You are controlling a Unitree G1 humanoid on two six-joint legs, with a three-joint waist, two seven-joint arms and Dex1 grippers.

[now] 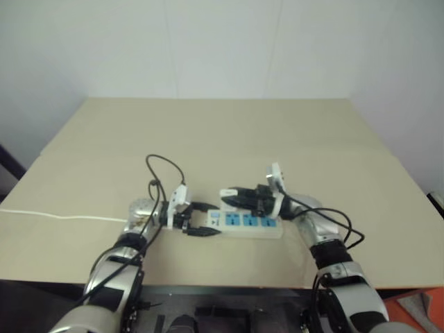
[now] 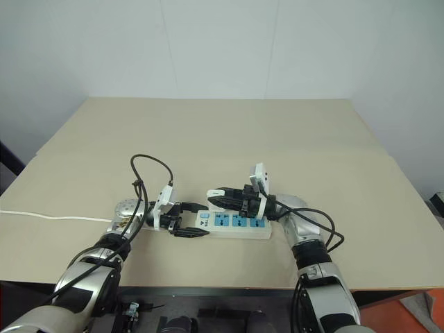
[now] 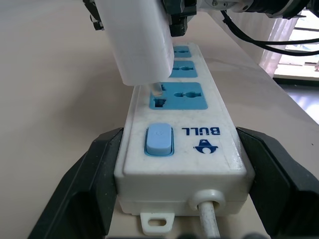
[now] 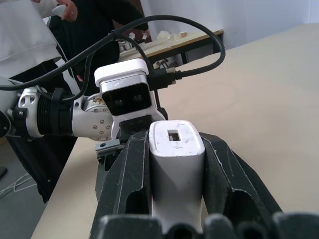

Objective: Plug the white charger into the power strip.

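White charger (image 3: pixel 140 42) prongs touch power strip (image 3: pixel 182 144); person (image 4: pixel 30 30) behind

Silver arms (image 2: pixel 309 232), apparently black-cabled

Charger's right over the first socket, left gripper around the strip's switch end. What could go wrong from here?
1. The white charger has its prongs at the first blue socket, apparently not seated; a small offset could jam them on the socket face.
2. The left gripper fingers flank the power strip at one end only; a push could tip or slide it.
3. The right gripper holds the charger by smooth sides, which may slip.
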